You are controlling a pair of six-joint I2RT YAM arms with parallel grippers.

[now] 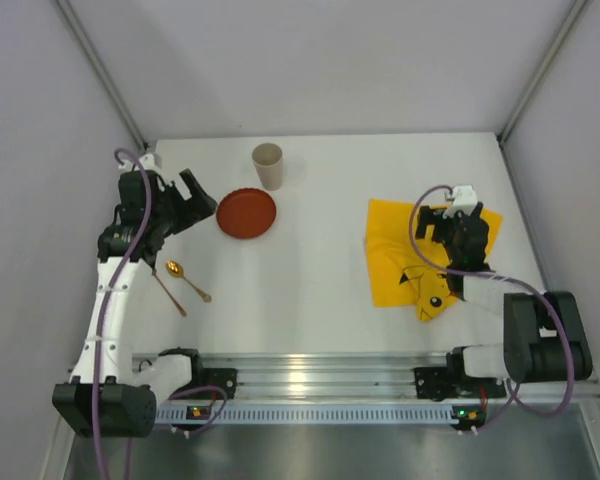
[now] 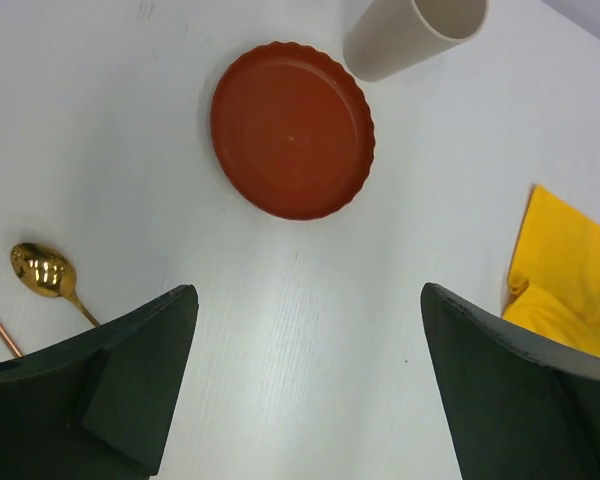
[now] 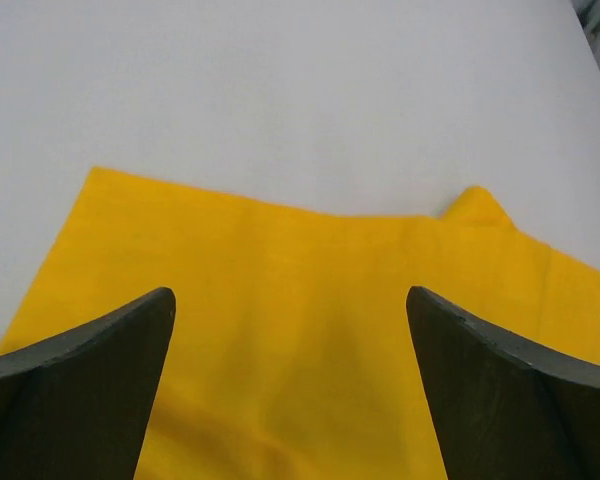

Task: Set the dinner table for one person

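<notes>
Overhead view: white worktop [image 1: 310, 300] fills the middle of the frame, with a silver rail [image 1: 310, 372] along its lower edge.

Containers:
- Beige cup [image 1: 267, 165] stands upright at upper centre-left, mouth up. In the left wrist view the cup [image 2: 415, 35] sits at the top edge, and what shows of its inside is plain beige wall.
- Red-brown plate [image 1: 247, 213] with a fluted rim lies flat just below and left of the cup, apart from it. Its face [image 2: 292, 128] shows only plain surface.

Other items:
- Gold spoon [image 1: 185, 280] lies at left of centre, bowl toward the upper left.
- A thin copper-coloured utensil [image 1: 168, 292] lies just beside it.
- Yellow cloth [image 1: 400, 250] with a Pikachu print is spread at right, its lower part rumpled.

Left pincer [image 1: 202, 196] hangs at the plate's left, jaws wide with nothing between them. In its wrist view [image 2: 307, 295] bare worktop shows in the gap.

Right pincer [image 1: 450, 225] hangs over the cloth's upper part, jaws wide and gripping nothing. Its wrist view [image 3: 290, 295] shows yellow fabric [image 3: 310, 330] between the fingers.
</notes>
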